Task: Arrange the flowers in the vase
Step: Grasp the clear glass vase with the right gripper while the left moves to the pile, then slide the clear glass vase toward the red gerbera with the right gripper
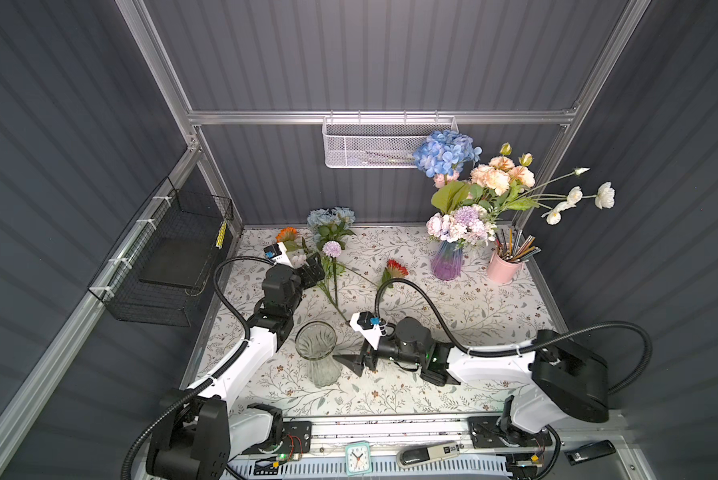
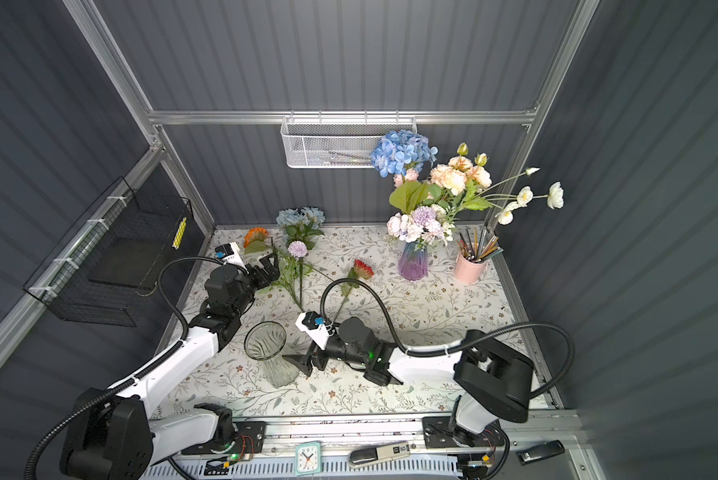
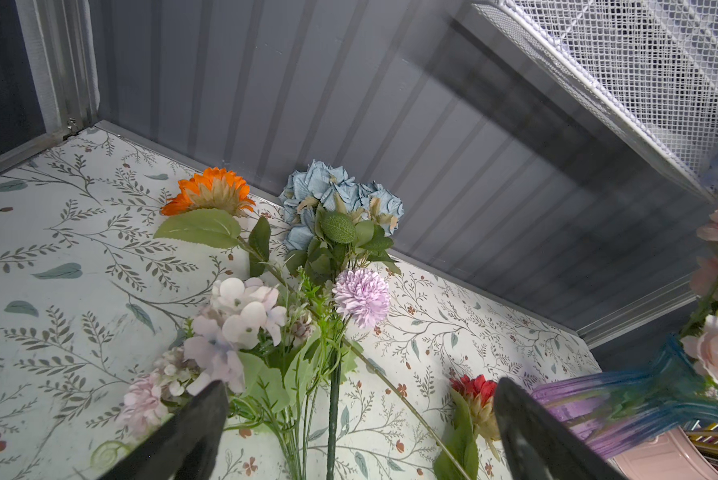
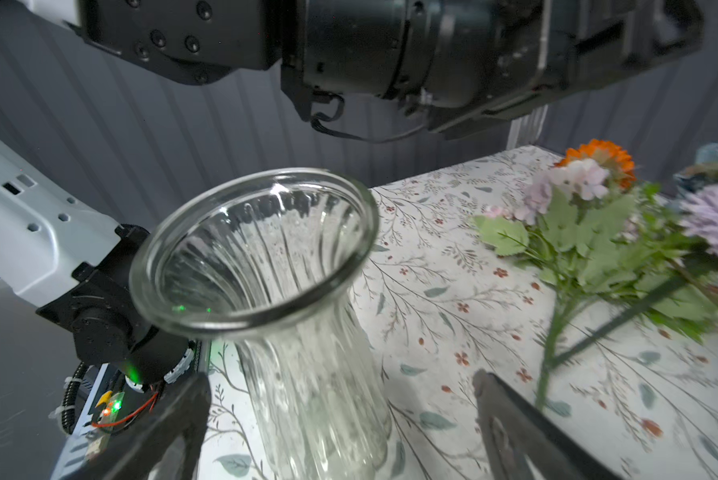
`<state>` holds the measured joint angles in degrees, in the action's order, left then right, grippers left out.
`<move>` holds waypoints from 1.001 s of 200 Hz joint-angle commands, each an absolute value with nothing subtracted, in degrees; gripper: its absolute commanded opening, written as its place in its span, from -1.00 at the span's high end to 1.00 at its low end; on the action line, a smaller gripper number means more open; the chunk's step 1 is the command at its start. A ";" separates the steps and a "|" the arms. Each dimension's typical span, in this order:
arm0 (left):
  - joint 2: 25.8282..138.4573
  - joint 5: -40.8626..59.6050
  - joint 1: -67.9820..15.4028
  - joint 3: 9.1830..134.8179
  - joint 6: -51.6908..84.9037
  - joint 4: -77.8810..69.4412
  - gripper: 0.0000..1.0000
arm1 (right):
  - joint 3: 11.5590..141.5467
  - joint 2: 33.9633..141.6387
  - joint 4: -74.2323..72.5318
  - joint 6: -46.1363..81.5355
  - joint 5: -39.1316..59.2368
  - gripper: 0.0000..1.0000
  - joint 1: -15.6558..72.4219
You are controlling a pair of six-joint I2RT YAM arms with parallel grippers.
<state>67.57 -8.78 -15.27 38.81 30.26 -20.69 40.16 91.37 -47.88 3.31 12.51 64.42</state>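
Note:
A clear ribbed glass vase [image 1: 316,353] [image 2: 266,351] [image 4: 266,270] stands empty near the table's front. My right gripper [image 1: 351,365] [image 4: 340,384] is open at its right side, fingers either side of the glass body and apart from it. Loose flowers lie at the back left: an orange daisy [image 3: 212,191], blue roses [image 3: 336,199], a lilac pompom [image 3: 361,297], a pale pink bunch [image 3: 241,316] and a red daisy [image 1: 397,268] [image 3: 473,388]. My left gripper [image 1: 312,270] [image 3: 359,399] hovers open over their green stems, holding nothing.
A purple vase [image 1: 446,262] full of a tall bouquet stands at the back right beside a pink cup [image 1: 502,266] of pencils. A white mesh basket [image 1: 390,141] hangs on the back wall, a black wire basket [image 1: 170,266] on the left wall.

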 commanded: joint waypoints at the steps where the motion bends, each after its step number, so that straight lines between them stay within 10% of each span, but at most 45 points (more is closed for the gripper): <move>1: 65.38 -8.50 -14.94 38.06 30.12 -19.80 -0.99 | 42.90 95.08 -55.40 1.21 14.42 -0.98 65.97; 110: 65.57 -5.80 -14.94 36.12 31.74 -20.68 -0.99 | 53.34 110.39 -63.81 4.57 16.37 -0.88 67.79; 200: 65.47 -7.18 -14.94 36.91 30.55 -20.37 -0.99 | 50.80 107.82 -69.11 0.85 8.72 0.10 67.28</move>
<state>66.22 -6.42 -15.27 36.18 31.94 -20.53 52.07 111.48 -63.40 2.26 12.34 67.72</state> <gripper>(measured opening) 0.997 0.697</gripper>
